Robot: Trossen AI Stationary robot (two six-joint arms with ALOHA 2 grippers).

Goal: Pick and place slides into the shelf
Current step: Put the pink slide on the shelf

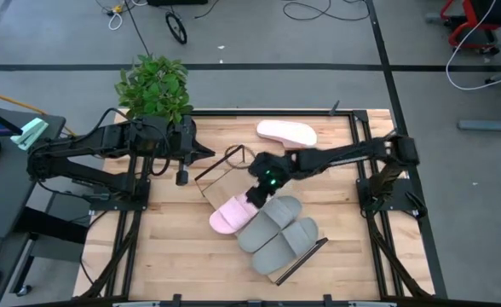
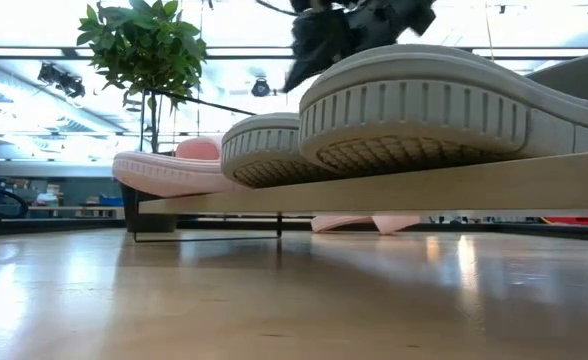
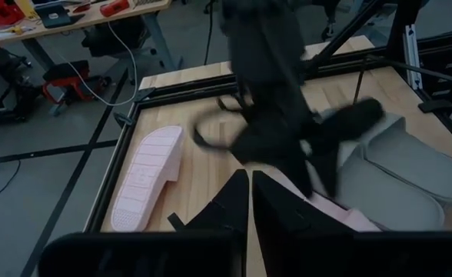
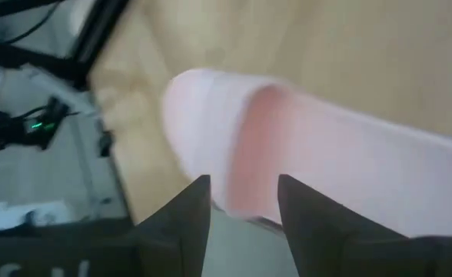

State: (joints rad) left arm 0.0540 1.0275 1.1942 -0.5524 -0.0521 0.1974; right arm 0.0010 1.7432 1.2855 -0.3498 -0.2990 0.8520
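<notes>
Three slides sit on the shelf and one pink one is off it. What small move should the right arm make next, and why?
Probably lift clear and swing toward the stray pink slide lying upside down near the far table edge. The right gripper hovers open over the pink slide on the shelf, holding nothing, with both grey slides already on the shelf. The left gripper waits by the plant.

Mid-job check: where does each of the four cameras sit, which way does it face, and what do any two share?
High: overhead, straight down; both arms, the shelf, the left gripper beside it.
Low: table height, level under the shelf; two grey slides on it, arm above.
Left wrist: past its closed fingers toward the right arm and the pink slide on the table.
Right wrist: right gripper open over the pink slide on the shelf.
Shared: high and left wrist both show the loose pink slide.
</notes>
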